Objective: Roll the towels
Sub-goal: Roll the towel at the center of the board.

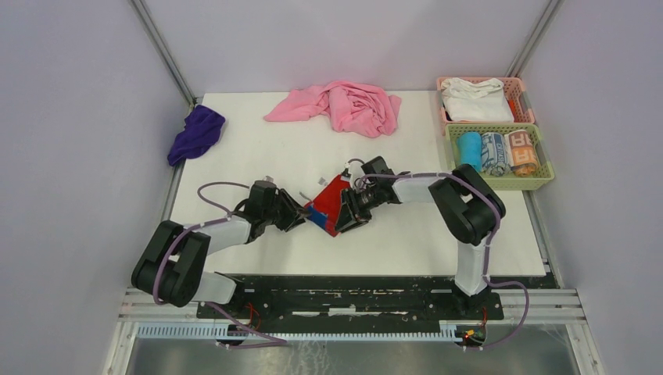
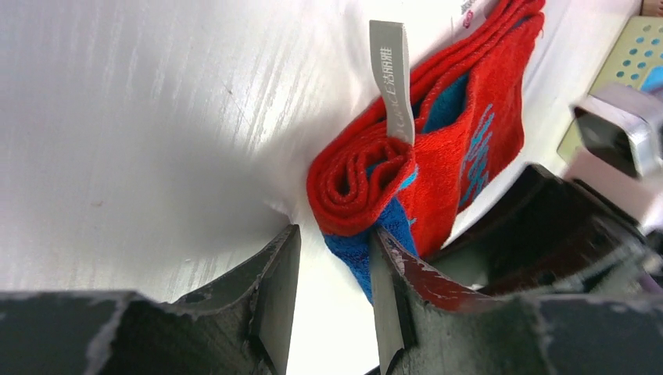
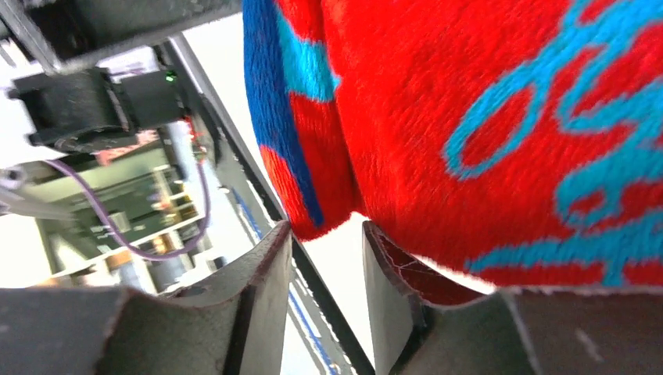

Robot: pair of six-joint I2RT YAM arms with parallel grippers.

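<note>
A red towel with blue pattern (image 1: 330, 205) lies partly rolled on the white table (image 1: 406, 226), between my two grippers. In the left wrist view its rolled end (image 2: 360, 183) with a grey label (image 2: 391, 78) sits just beyond my left gripper (image 2: 336, 234). The jaws are apart with bare table between them, and the blue edge touches the right finger (image 2: 387, 289). My left gripper (image 1: 299, 215) is at the towel's left side. My right gripper (image 1: 352, 209) is at its right side. In the right wrist view the towel (image 3: 469, 117) fills the frame above my open right gripper (image 3: 326, 233), with nothing between the jaws.
A crumpled pink towel (image 1: 344, 105) lies at the back centre and a purple towel (image 1: 195, 133) at the back left edge. A pink basket (image 1: 517, 90) holds a white towel. A green basket (image 1: 547, 160) holds several rolled towels at the right.
</note>
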